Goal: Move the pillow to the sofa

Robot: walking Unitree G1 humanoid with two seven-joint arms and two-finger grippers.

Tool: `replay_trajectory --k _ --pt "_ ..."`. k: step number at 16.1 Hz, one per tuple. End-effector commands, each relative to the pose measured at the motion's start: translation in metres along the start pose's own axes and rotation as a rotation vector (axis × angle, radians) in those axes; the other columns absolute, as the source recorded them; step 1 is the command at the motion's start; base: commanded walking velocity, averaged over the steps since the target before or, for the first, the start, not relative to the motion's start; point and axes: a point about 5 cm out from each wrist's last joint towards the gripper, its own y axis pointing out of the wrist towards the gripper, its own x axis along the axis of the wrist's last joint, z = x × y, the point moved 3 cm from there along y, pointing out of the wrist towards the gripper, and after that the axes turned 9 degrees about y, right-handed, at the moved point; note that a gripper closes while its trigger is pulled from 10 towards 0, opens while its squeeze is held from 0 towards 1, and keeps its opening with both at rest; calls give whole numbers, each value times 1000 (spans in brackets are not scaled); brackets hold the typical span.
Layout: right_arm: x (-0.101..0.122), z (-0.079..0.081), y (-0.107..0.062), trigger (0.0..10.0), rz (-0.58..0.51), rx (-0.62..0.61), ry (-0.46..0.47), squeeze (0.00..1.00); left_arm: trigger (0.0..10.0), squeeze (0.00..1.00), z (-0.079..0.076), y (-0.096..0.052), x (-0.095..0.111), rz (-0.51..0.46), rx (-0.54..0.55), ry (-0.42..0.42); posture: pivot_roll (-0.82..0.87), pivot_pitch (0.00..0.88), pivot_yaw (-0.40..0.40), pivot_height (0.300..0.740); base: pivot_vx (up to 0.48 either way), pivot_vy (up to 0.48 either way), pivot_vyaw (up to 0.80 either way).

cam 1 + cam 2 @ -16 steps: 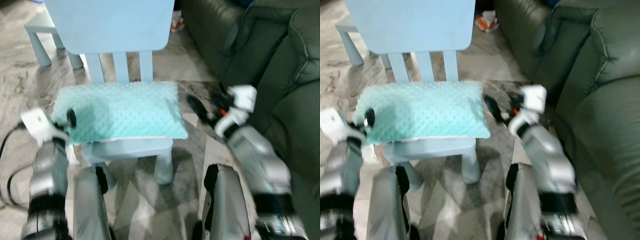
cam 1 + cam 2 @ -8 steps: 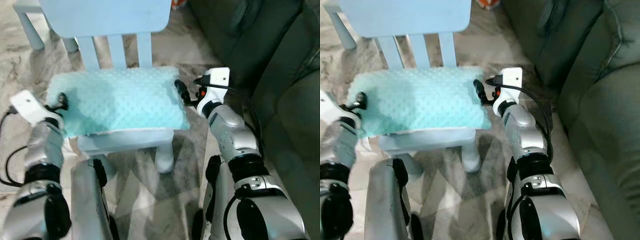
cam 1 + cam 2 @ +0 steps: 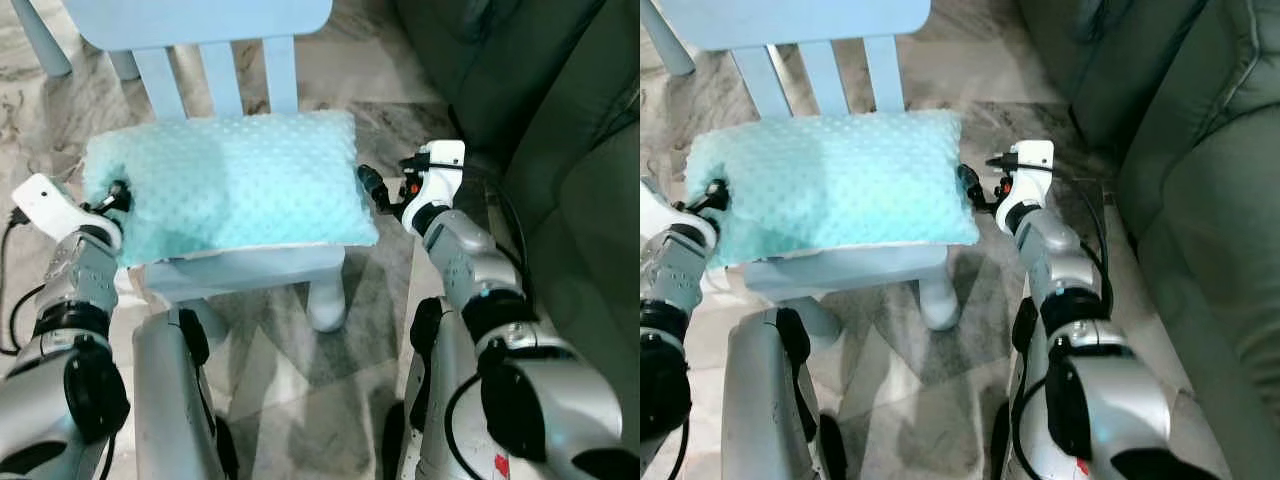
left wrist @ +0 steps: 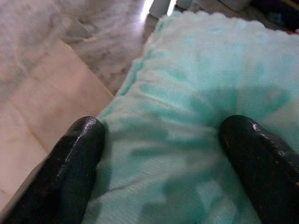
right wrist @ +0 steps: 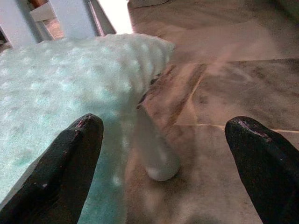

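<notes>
A: Where was the pillow point(image 3: 230, 180)?

B: Lying flat on the seat of the light blue child's chair point(image 3: 255, 275), well apart from the green sofa point(image 3: 1200, 180) on the robot's right.

A: Hands?

B: Left hand point(image 4: 163, 140) was spread wide at the pillow's left end, fabric bulging between the fingers point(image 4: 77, 140), not pinched. Right hand point(image 3: 372, 190) sat just beside the right end, also spread; in its wrist view one finger point(image 5: 70, 154) overlapped the pillow's edge and the other hung over the marble floor point(image 5: 224, 93).

A: Risks?

B: Probably a one-sided grab. The right hand looked off the edge, so closing might have caught little or no fabric. The soft pillow would likely have sagged, slid off the chair, or dragged the light chair along.
</notes>
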Motion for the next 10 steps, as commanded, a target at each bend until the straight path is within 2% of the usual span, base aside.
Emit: replay_trajectory --k 1,3,5,8,10 --pt "1 11 5 10000 16 62 -24 0 10000 0 1 0 -3 30 -23 -38 -18 313 -22 360 0 0 0" --pt "3 23 9 10000 10 114 -20 0 10000 0 -5 1 -2 25 -59 -91 -16 314 -23 360 0 0 0" --pt "-1 43 14 10000 17 200 -1 0 10000 0 -19 1 -7 52 -120 -135 -12 315 -23 360 0 0 0" --pt "-17 69 16 10000 55 299 35 0 10000 0 -38 0 -14 83 -212 -236 -8 313 -25 360 0 0 0" --pt "-29 85 16 10000 81 341 31 0 10000 0 -52 -3 -20 107 -291 -260 -6 316 -25 360 0 0 0"
